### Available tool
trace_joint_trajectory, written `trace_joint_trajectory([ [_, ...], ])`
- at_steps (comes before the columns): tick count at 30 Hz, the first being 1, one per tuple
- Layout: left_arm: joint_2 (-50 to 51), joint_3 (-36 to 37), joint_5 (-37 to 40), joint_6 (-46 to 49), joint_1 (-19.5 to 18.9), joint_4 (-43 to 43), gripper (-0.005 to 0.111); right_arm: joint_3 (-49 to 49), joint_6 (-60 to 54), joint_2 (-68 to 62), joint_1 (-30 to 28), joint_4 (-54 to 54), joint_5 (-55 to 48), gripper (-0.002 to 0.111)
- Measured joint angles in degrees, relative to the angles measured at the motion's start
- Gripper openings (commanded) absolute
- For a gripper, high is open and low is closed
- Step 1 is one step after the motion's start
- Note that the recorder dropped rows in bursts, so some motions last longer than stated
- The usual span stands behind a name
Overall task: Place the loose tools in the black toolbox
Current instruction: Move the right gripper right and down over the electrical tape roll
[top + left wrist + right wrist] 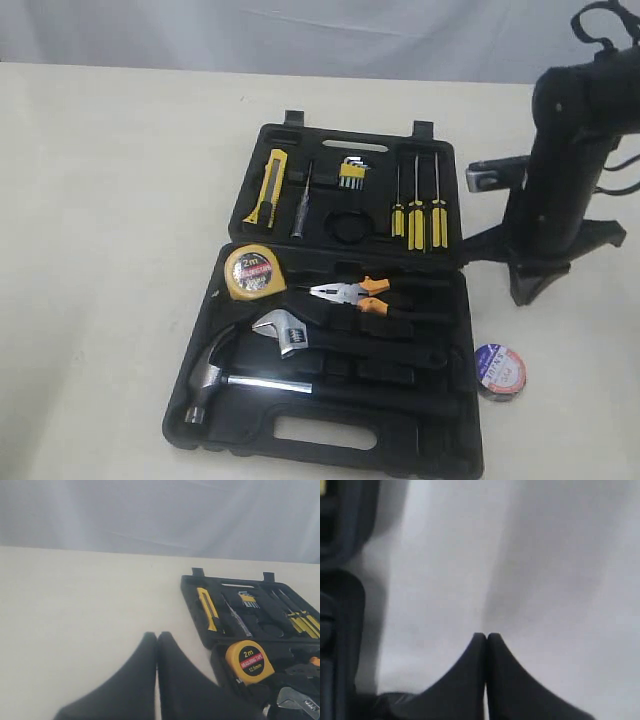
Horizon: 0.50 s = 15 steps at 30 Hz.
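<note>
Tools mostly sit in their recesses, seen from the exterior camera. The black toolbox point(420, 440) lies open on the cream table point(110, 250). In its upper half I see the utility knife point(270, 186) at the left end, the hex keys point(351, 174) near the middle and the three screwdrivers point(418, 205) side by side at the right. In the lower half the tape measure point(251, 272) fills the top left corner, with the pliers point(352, 295) just beside it to the right. Below them lie the wrench point(285, 330) and the hammer point(225, 375). The tape roll point(501, 371) is outside the case, flat on the table just beside its lower right corner. My right arm point(565, 170) stands at the case's right side, near that roll.

From my left wrist, my left gripper point(157, 635) is clenched with its two fingers pressed together and nothing between them. It hangs over bare table, apart from the case's left edge; the knife and tape measure show beyond it.

From my right wrist, my right gripper point(486, 636) is likewise clenched on nothing, above pale table. A dark edge, blurred, runs along one side; I cannot tell what part it is.
</note>
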<state>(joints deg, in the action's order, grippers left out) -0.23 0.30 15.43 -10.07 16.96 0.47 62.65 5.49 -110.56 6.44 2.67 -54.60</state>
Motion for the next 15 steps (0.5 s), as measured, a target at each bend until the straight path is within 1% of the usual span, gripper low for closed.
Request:
trace_joint_trajectory([
  [5, 0.0, 0.0, 0.0, 0.0, 0.0, 0.0, 0.000, -3.3, -3.2, 0.0, -0.5, -5.0, 0.7, 0.000],
  [7, 0.0, 0.0, 0.0, 0.0, 0.0, 0.0, 0.000, -4.2, -3.8, 0.0, -0.5, -6.5, 0.8, 0.003],
  [10, 0.0, 0.0, 0.0, 0.0, 0.0, 0.0, 0.000, -5.4, -4.1, 0.3, -0.5, -7.3, 1.1, 0.018],
  [11, 0.0, 0.0, 0.0, 0.0, 0.0, 0.0, 0.000, -5.6, -4.1, 0.5, -0.5, -7.5, 1.2, 0.028],
  [13, 0.0, 0.0, 0.0, 0.0, 0.0, 0.0, 0.000, -6.0, -4.2, 0.7, -0.5, -8.0, 1.2, 0.045],
  [15, 0.0, 0.0, 0.0, 0.0, 0.0, 0.0, 0.000, -6.2, -4.4, 0.8, -0.5, -9.4, 1.1, 0.057],
])
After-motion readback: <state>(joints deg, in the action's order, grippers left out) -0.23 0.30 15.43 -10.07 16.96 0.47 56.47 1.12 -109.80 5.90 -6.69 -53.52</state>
